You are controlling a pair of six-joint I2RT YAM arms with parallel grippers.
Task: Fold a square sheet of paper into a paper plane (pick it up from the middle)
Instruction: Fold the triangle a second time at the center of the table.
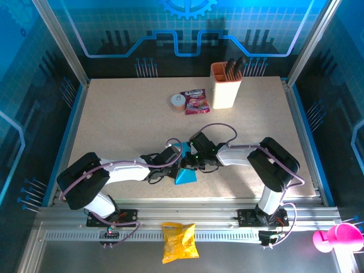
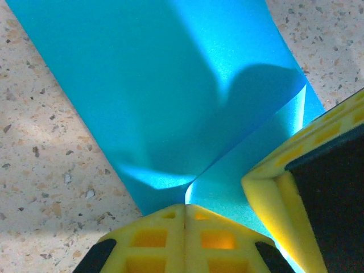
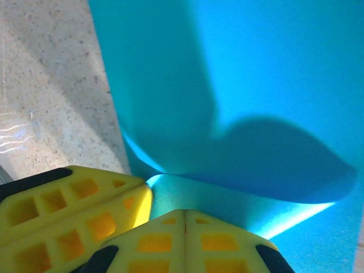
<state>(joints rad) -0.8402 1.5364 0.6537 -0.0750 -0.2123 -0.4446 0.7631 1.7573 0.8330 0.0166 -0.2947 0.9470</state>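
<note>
**Blue sheet pinched by the left gripper, near edge of table**

Item 1: sheet of paper (image 1: 185,175). We find it at 6 o'clock from the middle of the table (image 1: 125,125), close to the near edge. It is plain bright blue and unmarked. It does not lie flat: part rests on the tabletop, and the rest rises in a bowed fold towards the two grippers above it.

Item 2: left gripper (image 2: 185,207). We note yellow fingers pressed together with no gap. In its own wrist view the raised crease of the sheet runs straight into the seam between the tips, so we list it as closed on the sheet.

Item 3: right gripper (image 3: 185,213). Its jaws are likewise closed tip to tip, and the curled sheet passes beneath their point. We list it as empty, over the sheet just beside the left one. Each wrist view shows the other gripper's yellow fingers (image 3: 74,199) close alongside.

Item 4: other things on the table, well apart from the sheet.
- A red-purple snack packet (image 1: 195,101) lies at 12 o'clock.
- A roll of tape (image 1: 177,103) touches the packet's 9 o'clock side.
- An orange-rimmed holder (image 1: 226,86) of dark tools stands at 1 o'clock.

Item 5: things off the table.
- A yellow crisp bag (image 1: 179,242) sits on the metal frame at 6 o'clock.
- A pink object (image 1: 335,238) sits at 4 o'clock.
</note>
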